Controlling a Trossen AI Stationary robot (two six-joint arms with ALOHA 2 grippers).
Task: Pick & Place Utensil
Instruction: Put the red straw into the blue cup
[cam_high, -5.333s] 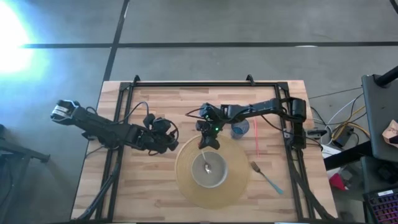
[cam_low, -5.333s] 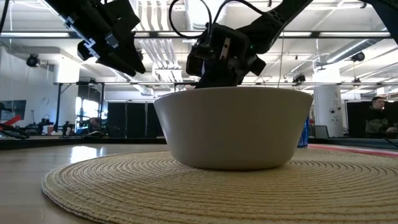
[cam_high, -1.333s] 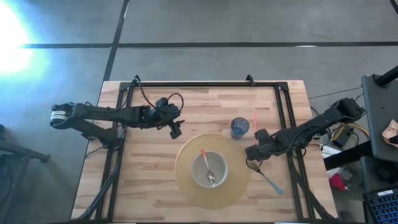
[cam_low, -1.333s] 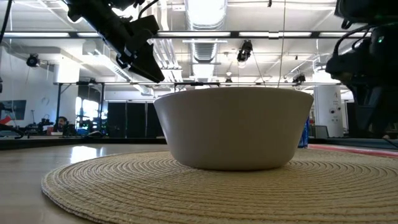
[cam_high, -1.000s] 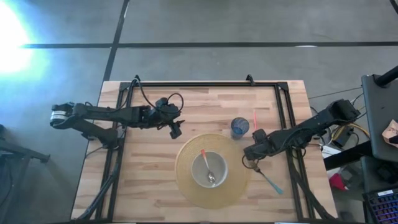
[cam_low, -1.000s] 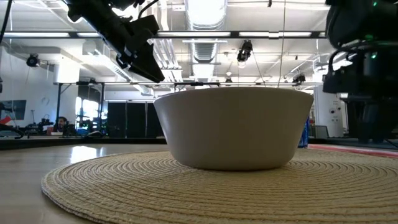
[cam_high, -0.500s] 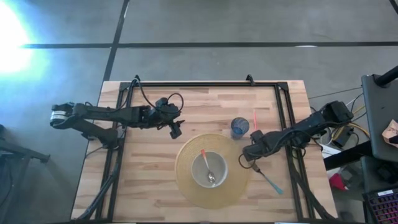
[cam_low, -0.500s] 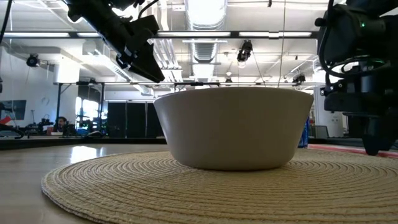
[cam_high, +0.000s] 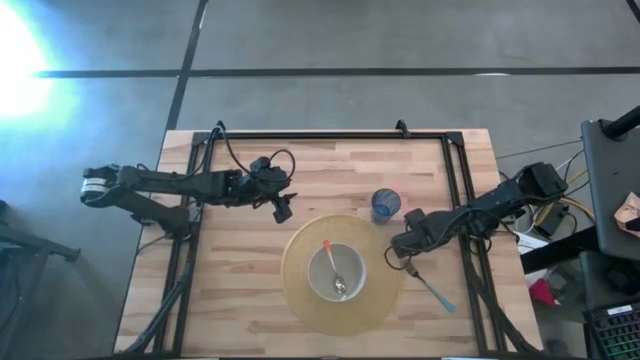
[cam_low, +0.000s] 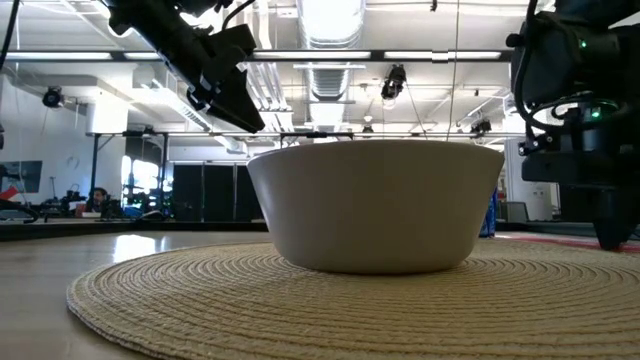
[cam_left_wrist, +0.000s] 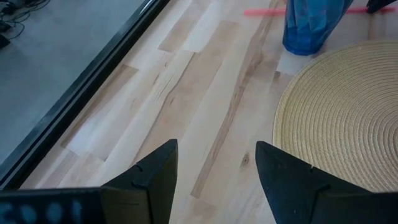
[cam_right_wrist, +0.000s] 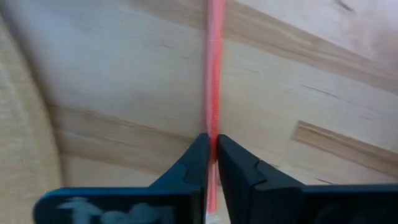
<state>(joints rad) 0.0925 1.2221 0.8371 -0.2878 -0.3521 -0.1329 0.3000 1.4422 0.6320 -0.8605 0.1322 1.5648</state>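
A white bowl (cam_high: 337, 271) sits at the middle of a round woven placemat (cam_high: 298, 293) on the wooden table (cam_high: 240, 290). Inside the bowl lies a metal spoon (cam_high: 335, 272) with an orange-tipped handle; its long axis runs from the handle end at the bowl's far rim to the spoon's head nearer the bowl's middle. Just beyond the placemat's far right edge stands a blue cup (cam_high: 386, 205); its contents cannot be made out.

The right gripper (cam_right_wrist: 211, 149) is down at the table just beside the placemat's right edge, near the blue cup. Its fingers are pressed together on a thin pink utensil (cam_right_wrist: 214, 74), which lies flat on the wood with its long axis running straight ahead of the gripper, away from the fingertips. In the high view the gripper's body covers nearly all of this utensil, so what kind of utensil it is cannot be told.

A fork (cam_high: 428, 284) with a teal handle lies on the table to the right of the placemat, slanting with its tines toward the right gripper and its handle toward the table's near right corner.

The left gripper (cam_left_wrist: 214, 163) hangs above bare wood to the far left of the placemat, fingers spread wide with nothing between them. From the low view the bowl's wall hides the spoon.
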